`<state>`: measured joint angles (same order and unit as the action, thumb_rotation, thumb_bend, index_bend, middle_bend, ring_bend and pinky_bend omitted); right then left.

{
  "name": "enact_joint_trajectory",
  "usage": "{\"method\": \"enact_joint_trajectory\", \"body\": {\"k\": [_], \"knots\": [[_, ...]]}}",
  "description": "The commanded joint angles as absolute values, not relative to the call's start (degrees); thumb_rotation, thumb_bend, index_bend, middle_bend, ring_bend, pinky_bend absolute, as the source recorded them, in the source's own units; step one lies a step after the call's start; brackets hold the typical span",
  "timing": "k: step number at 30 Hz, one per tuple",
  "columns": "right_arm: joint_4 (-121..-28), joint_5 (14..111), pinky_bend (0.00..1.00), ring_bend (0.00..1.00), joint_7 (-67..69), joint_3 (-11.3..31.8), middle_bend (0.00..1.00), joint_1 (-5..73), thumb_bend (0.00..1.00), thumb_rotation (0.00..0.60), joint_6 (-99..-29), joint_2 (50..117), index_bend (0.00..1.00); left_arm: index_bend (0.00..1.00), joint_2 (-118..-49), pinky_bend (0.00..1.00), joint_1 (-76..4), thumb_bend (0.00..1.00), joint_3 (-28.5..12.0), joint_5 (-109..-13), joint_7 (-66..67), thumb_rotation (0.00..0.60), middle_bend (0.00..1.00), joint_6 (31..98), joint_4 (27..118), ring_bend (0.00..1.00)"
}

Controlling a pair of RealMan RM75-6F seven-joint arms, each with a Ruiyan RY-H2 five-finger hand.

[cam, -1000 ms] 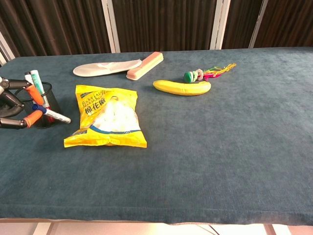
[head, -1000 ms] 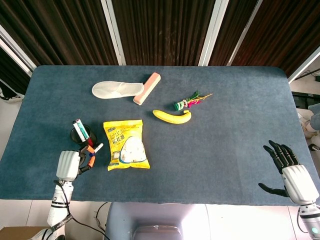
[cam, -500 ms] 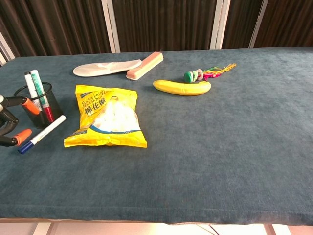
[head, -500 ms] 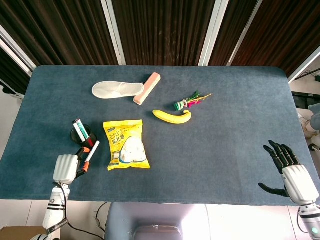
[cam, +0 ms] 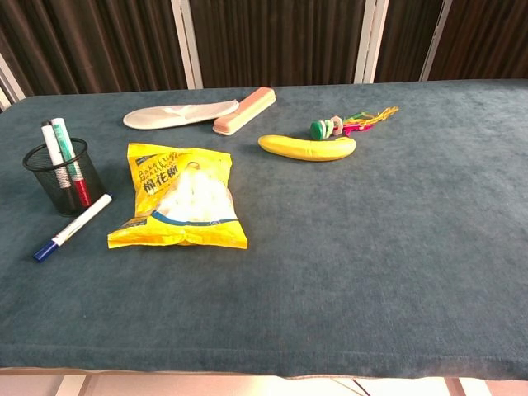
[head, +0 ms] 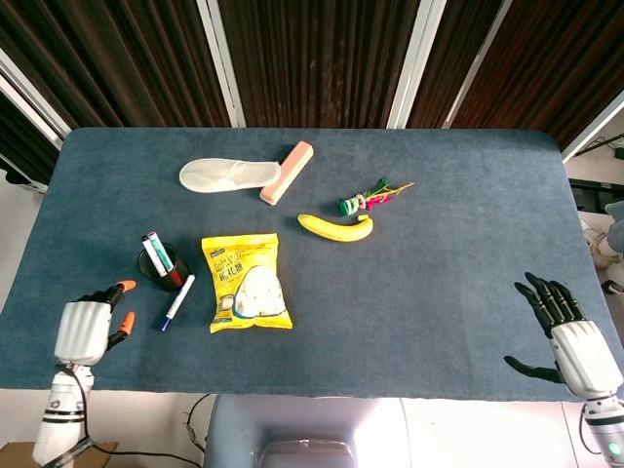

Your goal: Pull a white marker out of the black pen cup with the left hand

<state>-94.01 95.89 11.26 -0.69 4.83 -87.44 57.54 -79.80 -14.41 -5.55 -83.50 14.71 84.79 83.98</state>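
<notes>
Since one second ago the left hand (head: 84, 330) has let go of the white marker (head: 177, 301) and has moved away to the left, toward the near left corner of the desk (head: 439, 283). Now this hand holds nothing; its fingers are apart and point to the right, toward the cup. It shows only in the head view.

White marker lies flat on the desk with its blue cap toward the near edge. It is just beside the black pen cup (cam: 62, 176), between the cup and the yellow snack bag (cam: 181, 196), and touches no hand. The cup stands upright and has other markers (cam: 63, 158) inside, one with green print and a red cap, and one with a black end.

At the near right corner the right hand (head: 567, 336) holds nothing, with dark fingers spread wide and pointing away from the robot.

Farther back on the desk are a white slipper (head: 227, 175) and a pink brush (head: 287, 173) that touches its right end. A banana (cam: 307, 148) lies in the middle, and a small toy with green and pink feathers (cam: 346, 124) is near behind it.
</notes>
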Motion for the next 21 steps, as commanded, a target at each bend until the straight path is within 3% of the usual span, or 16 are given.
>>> {"method": "enact_joint_trajectory", "body": {"k": [1, 7, 21], "knots": [[-93.95, 95.65, 0.07, 0.0, 11.09, -0.55, 0.0, 4.83, 0.19, 0.6, -87.46, 57.69, 0.09, 0.3, -72.96, 0.33, -11.58, 0.37, -3.5, -87.37, 16.11, 0.6, 0.34, 88.91, 84.74, 0.36], [-94.0, 95.2, 0.07, 0.0, 9.76, -0.62, 0.0, 5.27, 0.19, 0.6, -86.09, 58.18, 0.09, 0.31, -71.67, 0.29, -7.2, 0.38, -3.33, -86.49, 11.87, 0.6, 0.33, 94.18, 83.85, 0.31], [-94.01, 94.81, 0.07, 0.0, 8.5, -0.96, 0.0, 5.27, 0.2, 0.6, -85.23, 58.64, 0.09, 0.31, -71.38, 0.27, -5.58, 0.39, -2.68, -85.18, 9.37, 0.6, 0.3, 91.74, 84.04, 0.29]]}}
